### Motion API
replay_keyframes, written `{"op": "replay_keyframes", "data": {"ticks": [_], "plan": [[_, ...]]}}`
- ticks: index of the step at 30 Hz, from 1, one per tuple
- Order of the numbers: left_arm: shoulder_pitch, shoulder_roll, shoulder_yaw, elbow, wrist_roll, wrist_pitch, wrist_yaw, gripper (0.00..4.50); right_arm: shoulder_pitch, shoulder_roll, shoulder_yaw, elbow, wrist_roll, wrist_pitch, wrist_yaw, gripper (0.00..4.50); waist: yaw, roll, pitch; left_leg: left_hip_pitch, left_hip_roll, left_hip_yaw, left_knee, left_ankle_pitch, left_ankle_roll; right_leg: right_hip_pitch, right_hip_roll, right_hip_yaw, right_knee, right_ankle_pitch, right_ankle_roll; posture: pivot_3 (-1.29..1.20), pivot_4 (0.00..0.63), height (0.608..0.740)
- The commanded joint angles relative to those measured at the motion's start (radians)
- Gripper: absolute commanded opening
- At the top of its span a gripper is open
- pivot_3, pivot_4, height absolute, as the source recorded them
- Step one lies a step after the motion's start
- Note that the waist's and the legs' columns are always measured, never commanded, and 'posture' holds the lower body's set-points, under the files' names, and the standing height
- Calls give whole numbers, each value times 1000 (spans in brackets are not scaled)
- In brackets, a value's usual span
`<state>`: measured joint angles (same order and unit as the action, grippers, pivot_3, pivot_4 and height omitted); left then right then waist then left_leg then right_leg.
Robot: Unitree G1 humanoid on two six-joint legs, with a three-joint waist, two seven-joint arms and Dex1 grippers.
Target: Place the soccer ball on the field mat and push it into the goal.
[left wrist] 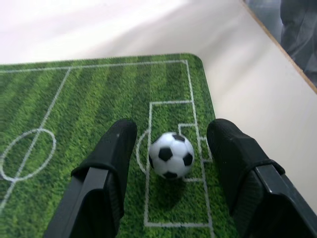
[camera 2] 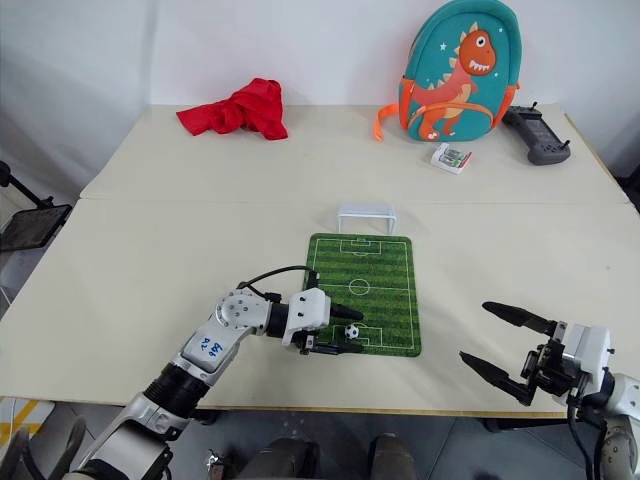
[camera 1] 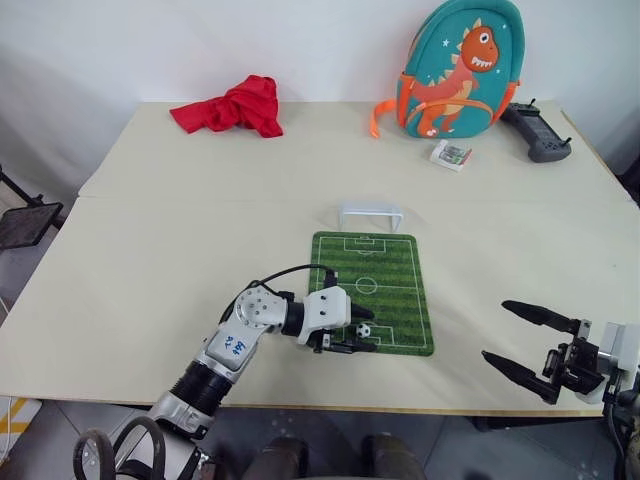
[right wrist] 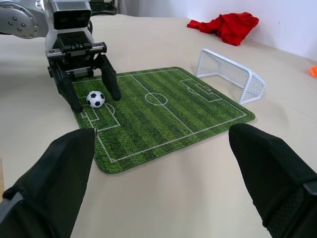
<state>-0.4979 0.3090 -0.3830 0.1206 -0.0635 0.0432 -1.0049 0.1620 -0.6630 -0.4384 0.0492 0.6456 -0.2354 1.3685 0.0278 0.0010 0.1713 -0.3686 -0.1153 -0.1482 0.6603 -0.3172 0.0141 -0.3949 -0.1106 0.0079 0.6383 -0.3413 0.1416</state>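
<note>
The soccer ball (left wrist: 171, 154) rests on the field mat (camera 1: 385, 268), in the printed penalty box at the mat's near end. My left gripper (camera 1: 362, 330) is open around it, one black finger on each side with a gap to the ball on both. The same ball (right wrist: 95, 99) and left gripper (right wrist: 90, 88) show in the right wrist view. The white goal (camera 1: 370, 215) stands on the table just past the mat's far end. My right gripper (camera 1: 522, 341) hangs open near the table's front right edge, nothing between its fingers.
At the back of the table lie a red cloth (camera 1: 232, 106), a teal dinosaur backpack (camera 1: 460, 70), a small printed box (camera 1: 451, 154) and a black controller (camera 1: 537, 131). The table's front edge (camera 1: 300, 405) runs just below both grippers.
</note>
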Motion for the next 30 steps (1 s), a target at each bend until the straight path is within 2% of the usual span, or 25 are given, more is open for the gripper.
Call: {"op": "replay_keyframes", "data": {"ticks": [1, 4, 7, 11, 16, 20, 24, 30], "plan": [[-15, -5, 51, -71, -46, -3, 13, 2731, -4, 1, -5, -21, 11, 3, -4, 4500, 0, 0, 0, 0, 0, 0, 0, 0, 0, 0, 0, 0, 0, 0, 0, 0, 150, 740], [-3, 6, 111, -140, -128, 30, -2, 2731, -12, 1, -3, -13, 9, 2, -3, 4500, 0, 0, 0, 0, 0, 0, 0, 0, 0, 0, 0, 0, 0, 0, 0, 0, 150, 740], [107, 135, 195, -242, -240, 49, -114, 2731, -36, 4, -5, -11, 34, 3, 18, 4500, -13, 1, 0, 0, 1, 0, 0, 0, 0, 0, 0, 0, 0, 0, 0, 0, 150, 740], [189, 212, 181, -287, -265, 83, -158, 1559, -48, -4, -11, 5, 22, -14, 32, 4500, -9, 3, -1, 2, 2, 0, -3, 0, -1, -1, 1, 1, 1, 0, -1, 0, 150, 740], [246, 188, 110, -290, -238, 99, -149, 24, -51, -29, -36, 62, 3, -79, 93, 4500, 16, 3, -1, 0, -1, -5, 1, -1, 0, 3, -1, 4, -2, 0, -1, 0, 150, 740], [233, 105, 47, -245, -182, 93, -77, 24, -13, -52, -43, 85, 3, -108, 150, 4500, 26, 3, -1, 0, -1, -4, 1, -1, 0, 2, -1, 4, -2, 0, -1, 0, 150, 740], [198, 34, 17, -207, -146, 112, -17, 24, 12, -56, -51, 76, 9, -105, 140, 4500, 23, 3, -1, 0, 0, -3, 0, -1, 0, 2, 0, 3, -2, 0, -1, 0, 150, 740], [150, -3, -8, -151, -114, 121, 9, 24, 43, -47, -39, 2, 5, -71, 84, 4500, 18, 3, -1, 1, 0, -1, 0, -1, 0, 2, 0, 1, -1, 0, -1, 0, 150, 740]]}}
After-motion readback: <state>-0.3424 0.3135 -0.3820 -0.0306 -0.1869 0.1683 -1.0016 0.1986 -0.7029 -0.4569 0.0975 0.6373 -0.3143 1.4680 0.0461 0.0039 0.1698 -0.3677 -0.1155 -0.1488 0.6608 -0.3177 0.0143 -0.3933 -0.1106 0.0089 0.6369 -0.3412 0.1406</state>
